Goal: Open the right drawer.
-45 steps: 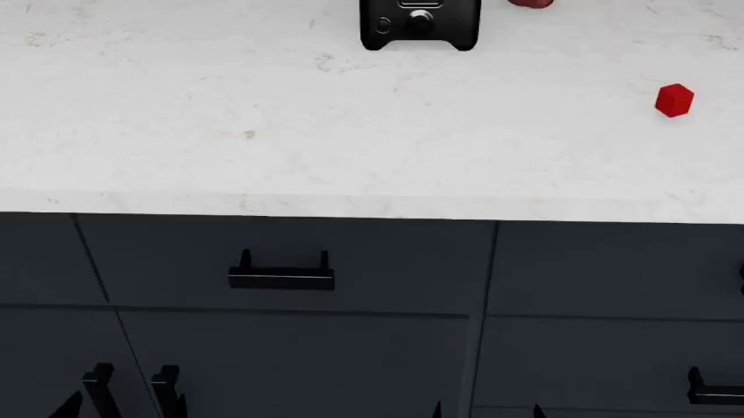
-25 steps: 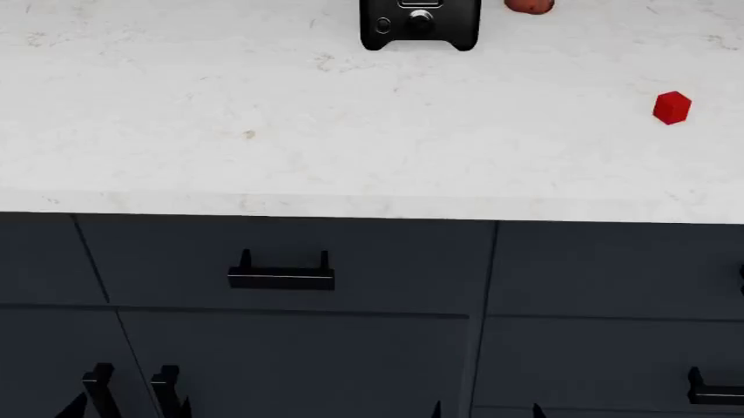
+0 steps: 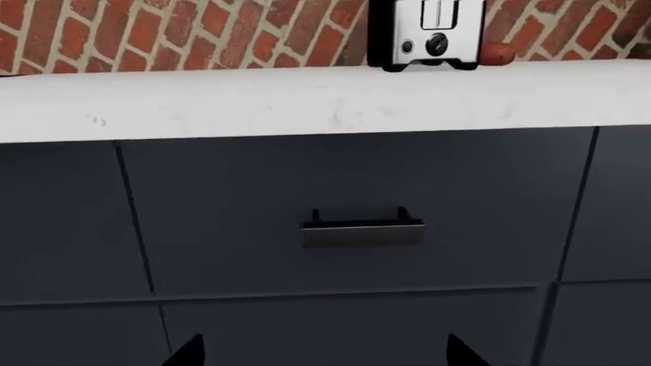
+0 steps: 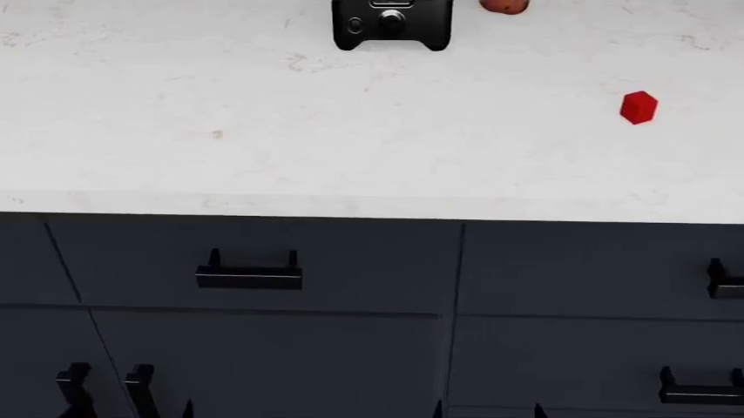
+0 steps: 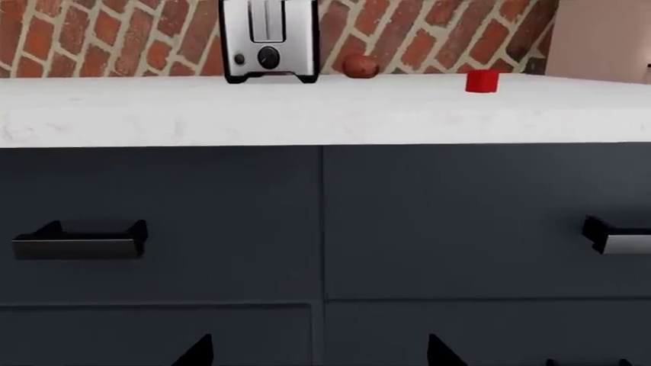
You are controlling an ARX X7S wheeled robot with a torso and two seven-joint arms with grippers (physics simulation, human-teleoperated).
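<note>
The right drawer point(image 4: 587, 266) is a flat dark front under the white counter, closed. Its black bar handle point(image 4: 726, 280) is cut off by the head view's right edge. In the right wrist view the same drawer point(image 5: 478, 221) fills the right half, with its handle point(image 5: 618, 236) at the edge. My right gripper point(image 5: 320, 354) is open and empty, well back from the front, and its tips point(image 4: 489, 411) peek in at the bottom of the head view. My left gripper point(image 3: 325, 354) is also open and empty, facing the neighbouring drawer's handle point(image 3: 362, 229).
On the counter point(image 4: 348, 139) stand a black toaster point(image 4: 392, 23), a reddish-brown lump point(image 4: 503, 5) and a small red block point(image 4: 639, 107). The left drawer's handle point(image 4: 249, 274), two upright door handles point(image 4: 107, 387) and a lower right handle point(image 4: 701, 389) jut out from the cabinet.
The head view has shifted right, so everything slid left. The right drawer's handle has come into sight at the right edge. The drawers stay closed.
</note>
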